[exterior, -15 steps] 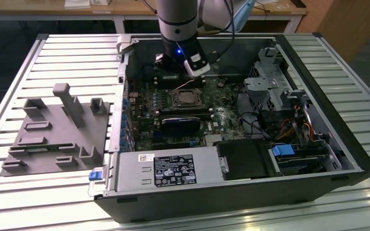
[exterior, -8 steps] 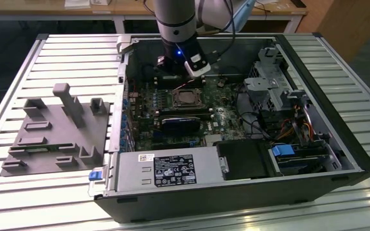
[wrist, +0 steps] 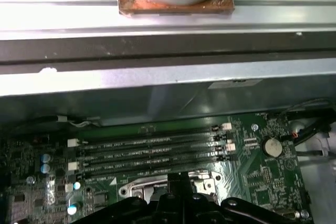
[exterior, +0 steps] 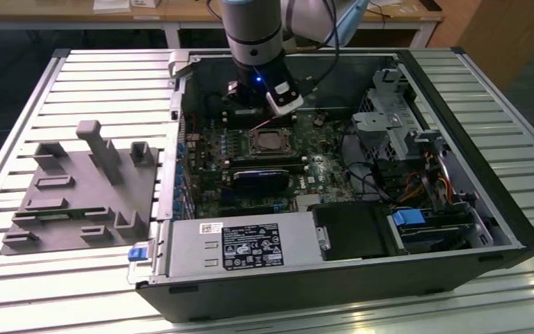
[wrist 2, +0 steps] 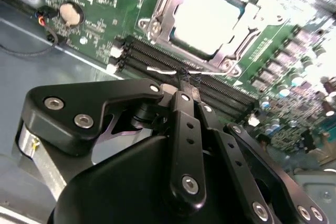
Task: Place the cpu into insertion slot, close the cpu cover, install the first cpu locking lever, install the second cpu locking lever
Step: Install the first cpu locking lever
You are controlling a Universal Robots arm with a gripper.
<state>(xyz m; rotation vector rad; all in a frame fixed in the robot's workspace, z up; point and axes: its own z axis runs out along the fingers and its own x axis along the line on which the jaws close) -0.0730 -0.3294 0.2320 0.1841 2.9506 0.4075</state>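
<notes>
The cpu [wrist 2: 210,14] lies silvery-topped in the insertion slot [exterior: 252,139] on the green motherboard, in the middle of the open case. Its cpu cover [wrist 2: 157,22] lies flat as a metal frame around the chip. A thin wire locking lever [wrist 2: 160,70] stands partly raised at the socket's far edge. In the second wrist view my gripper [wrist 2: 185,83] is shut, its black tips right at this lever wire, with nothing visibly clamped between them. In the exterior view the gripper [exterior: 259,117] hangs just behind the cpu [exterior: 270,143]. In the first wrist view the fingers [wrist: 178,184] stand at the socket's edge.
Black memory slots [wrist: 147,153] run beside the socket. A coin cell [wrist 2: 71,13] sits on the board. A grey power supply [exterior: 239,247], a black block [exterior: 355,229] and a drive cage with cables [exterior: 402,132] crowd the case. A grey fixture [exterior: 81,188] lies on the exterior view's left.
</notes>
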